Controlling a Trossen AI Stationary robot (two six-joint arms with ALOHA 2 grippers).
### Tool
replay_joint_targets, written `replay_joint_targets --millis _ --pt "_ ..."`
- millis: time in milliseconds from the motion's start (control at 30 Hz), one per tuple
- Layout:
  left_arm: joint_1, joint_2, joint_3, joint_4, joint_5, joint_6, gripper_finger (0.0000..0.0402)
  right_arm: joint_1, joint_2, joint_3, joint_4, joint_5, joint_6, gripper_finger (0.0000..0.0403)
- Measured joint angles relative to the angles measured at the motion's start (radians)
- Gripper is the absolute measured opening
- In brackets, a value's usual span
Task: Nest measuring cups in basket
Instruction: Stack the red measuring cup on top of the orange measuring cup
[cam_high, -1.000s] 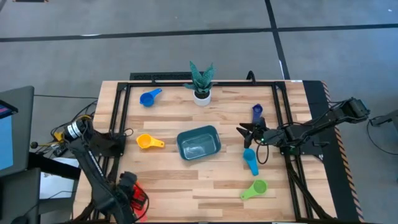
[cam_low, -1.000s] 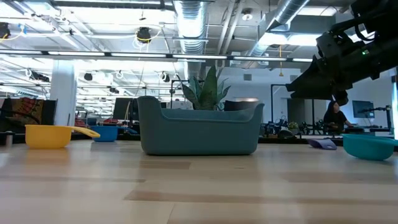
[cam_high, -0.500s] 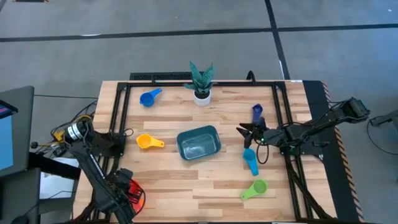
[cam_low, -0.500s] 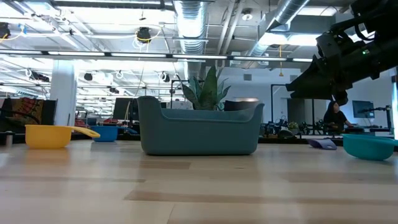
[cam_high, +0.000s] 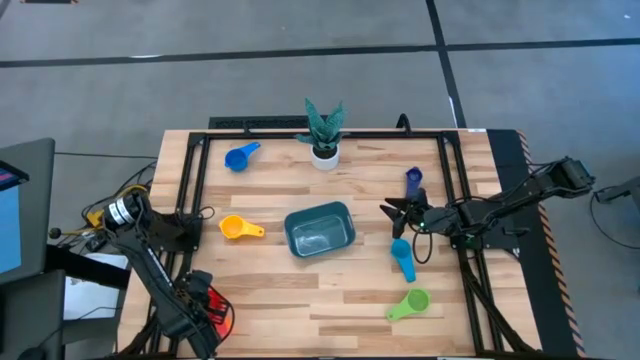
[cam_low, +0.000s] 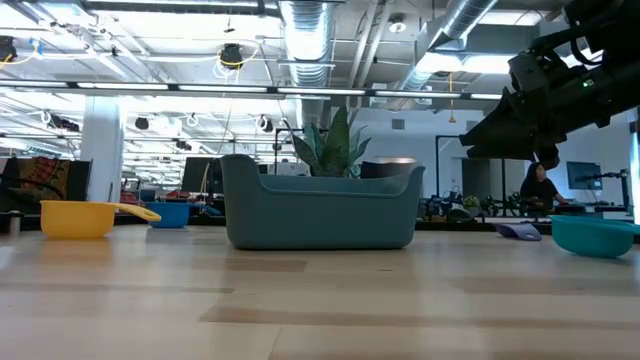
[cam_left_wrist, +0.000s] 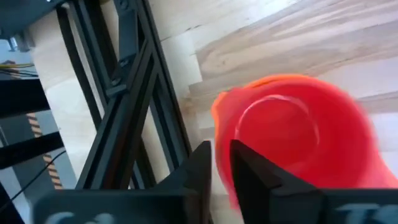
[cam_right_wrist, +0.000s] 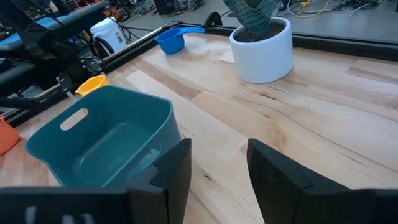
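The left gripper (cam_left_wrist: 219, 177) is seen at the table's near left corner, its fingers slightly apart over the rim of the red cup (cam_left_wrist: 298, 134). The right gripper (cam_high: 392, 211) is held with fingers apart, empty, just right of the teal basket (cam_high: 320, 230). The yellow cup (cam_high: 234, 228), blue cup (cam_high: 238, 157), dark blue cup (cam_high: 413, 179), light blue cup (cam_high: 402, 255) and green cup (cam_high: 413, 301) are scattered on the wood around the basket.

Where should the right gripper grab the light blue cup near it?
Take the light blue cup by its handle, coming from above. It lies flat on the table with the bowl toward the right gripper and the handle pointing away toward the green cup.
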Motion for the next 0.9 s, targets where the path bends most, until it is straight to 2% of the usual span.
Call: replay_joint_targets --millis 233,400,567,733,900 --pt "0.005 0.0 0.0 0.028 0.007 0.007 0.0131 0.0 0.0 0.0 0.0 -0.003 0.0 0.0183" --pt "0.006 0.0 0.039 0.054 0.016 0.044 0.0154 0.0 0.0 0.0 0.0 -0.006 0.0 0.0179" --pt "0.005 0.0 0.111 0.072 -0.018 0.136 0.0146 -0.002 0.0 0.0 0.0 -0.005 0.0 0.018" --pt "-0.022 0.0 0.124 0.25 -0.023 0.234 0.0118 -0.004 0.0 0.0 0.0 -0.004 0.0 0.0184" --pt "-0.043 0.027 0.124 0.382 -0.041 0.228 0.0085 0.009 0.0 0.0 0.0 -0.004 0.0 0.0183"
